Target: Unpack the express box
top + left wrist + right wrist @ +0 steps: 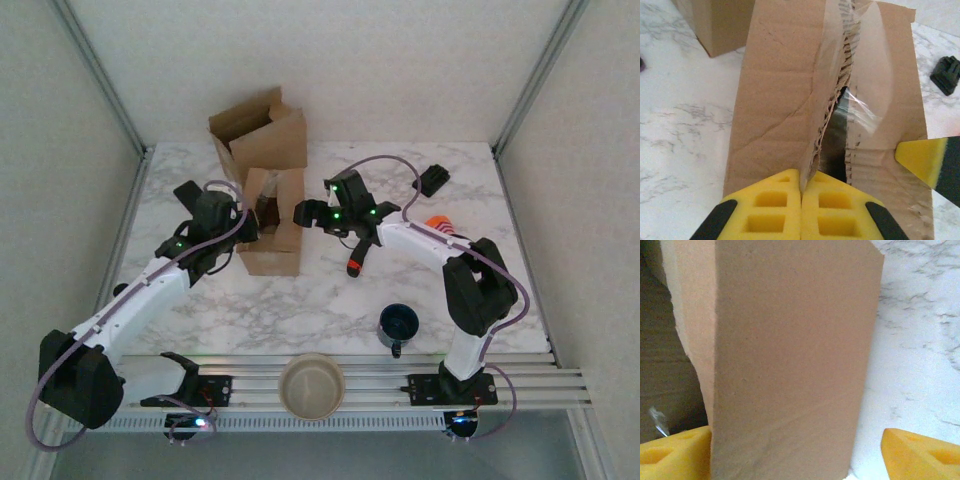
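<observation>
top: express box (272,235) stands mid counter (440,300), 2nd open box (258,135) just behind it; l fingers (246,228) at its left side, r fingers (303,213) at its right. mug (398,325) + bowl (312,385) near front edge. l wrist: l fingers (771,200) clenched together at torn taped flap seam, can't tell if pinching card. r wrist: r fingers (920,450) released, spread wide, box wall betw them.
</observation>
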{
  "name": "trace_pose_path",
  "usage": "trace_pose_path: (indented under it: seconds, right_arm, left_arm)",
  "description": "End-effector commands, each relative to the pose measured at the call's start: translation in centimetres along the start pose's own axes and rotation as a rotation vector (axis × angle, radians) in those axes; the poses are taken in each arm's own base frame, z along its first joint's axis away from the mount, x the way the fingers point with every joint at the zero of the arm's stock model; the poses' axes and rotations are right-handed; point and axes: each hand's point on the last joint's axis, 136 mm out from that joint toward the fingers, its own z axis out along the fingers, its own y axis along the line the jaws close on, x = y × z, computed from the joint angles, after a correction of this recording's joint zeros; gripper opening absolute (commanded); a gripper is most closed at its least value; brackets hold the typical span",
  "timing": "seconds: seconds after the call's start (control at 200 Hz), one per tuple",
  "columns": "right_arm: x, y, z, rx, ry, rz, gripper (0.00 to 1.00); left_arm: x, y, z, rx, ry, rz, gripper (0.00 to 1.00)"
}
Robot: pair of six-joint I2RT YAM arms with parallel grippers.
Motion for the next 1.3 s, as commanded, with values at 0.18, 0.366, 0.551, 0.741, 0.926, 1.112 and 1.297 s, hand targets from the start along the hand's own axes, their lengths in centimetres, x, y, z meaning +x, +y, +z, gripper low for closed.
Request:
trace_pose_path:
  seconds: [0.18, 0.366, 0.551, 0.741, 0.926, 1.112, 1.297]
  right_arm:
    - [-1.8, -0.1, -5.6, 0.345, -0.049, -0.256, 0.96]
    - [-2.3, 2.9, -6.6, 0.412, -0.090, -0.360, 0.98]
    - [-2.0, 5.1, -5.2, 0.404, -0.090, -0.378, 0.99]
    - [-1.8, 5.7, -2.6, 0.409, -0.071, -0.375, 0.99]
    - [-1.6, 6.1, -0.7, 0.457, -0.060, -0.400, 0.99]
    - [-1.2, 5.6, 0.5, 0.529, -0.055, -0.414, 0.99]
    - [-0.8, 5.2, 1.4, 0.599, -0.053, -0.451, 0.99]
  left_arm:
    - [0.3, -0.9, -0.4, 0.044, 0.044, -0.086, 0.00]
    - [0.3, -1.2, -0.4, 0.043, 0.053, -0.086, 0.00]
    - [0.1, -1.5, -0.4, 0.046, 0.051, -0.090, 0.00]
    - [-0.1, -1.8, -0.3, 0.055, 0.051, -0.092, 0.00]
    - [-0.3, -2.2, -0.4, 0.069, 0.050, -0.099, 0.00]
    - [-0.4, -2.7, -0.5, 0.097, 0.049, -0.115, 0.00]
    - [-0.5, -3.5, -0.7, 0.124, 0.052, -0.138, 0.00]
